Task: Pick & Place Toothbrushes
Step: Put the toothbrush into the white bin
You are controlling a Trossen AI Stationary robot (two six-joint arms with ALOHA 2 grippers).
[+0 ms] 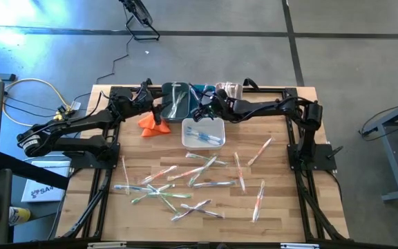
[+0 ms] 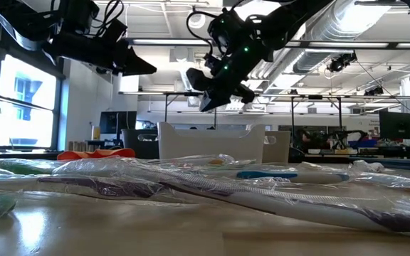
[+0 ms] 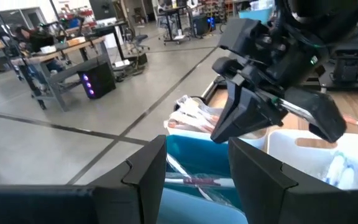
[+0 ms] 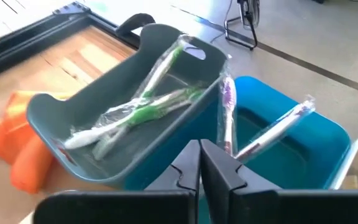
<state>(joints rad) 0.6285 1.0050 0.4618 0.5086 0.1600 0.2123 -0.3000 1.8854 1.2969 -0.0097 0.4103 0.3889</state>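
Observation:
Many wrapped toothbrushes point(image 1: 185, 183) lie scattered on the near half of the wooden table. Two green ones point(image 4: 145, 109) lie in the grey bin point(image 4: 160, 146), purple ones point(image 4: 272, 134) lean in the blue bin point(image 4: 319, 134), and blue ones point(image 1: 202, 135) lie in the white bin point(image 1: 221, 126). My right gripper point(image 4: 201, 163) hovers shut over the seam between the grey and blue bins, slanting down, with nothing between its fingers; it also shows in the high view point(image 1: 197, 112). My left gripper point(image 3: 197, 174) stands open and level above the table's far left, by the grey bin.
An orange folded cloth point(image 1: 154, 123) lies left of the white bin. A pale bin of wrapped reddish toothbrushes sits at the far edge, right of the blue bin. The table's black frame point(image 1: 296, 149) runs along both sides.

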